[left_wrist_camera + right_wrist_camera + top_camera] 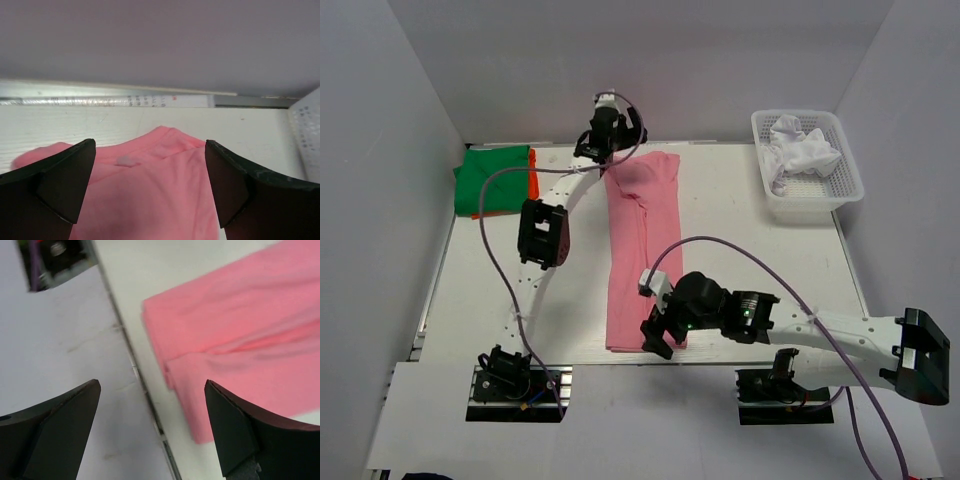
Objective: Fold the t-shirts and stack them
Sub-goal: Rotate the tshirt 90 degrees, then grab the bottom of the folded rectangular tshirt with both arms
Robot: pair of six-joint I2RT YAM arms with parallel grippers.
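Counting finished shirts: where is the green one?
Top view: the green t-shirt lies at the far left corner of the table, on an orange t-shirt.

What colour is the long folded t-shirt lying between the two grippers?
Pink. The t-shirt shows best in the top external view.

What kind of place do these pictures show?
Probably a robot test cell: a white table enclosed by plain grey panels, with the left arm and right arm bolted at its near edge.

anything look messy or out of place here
The white shirt lies crumpled in the basket at the far right, not folded. The pink shirt is a long folded strip lying slightly slanted. The green shirt at the far left looks neatly folded.
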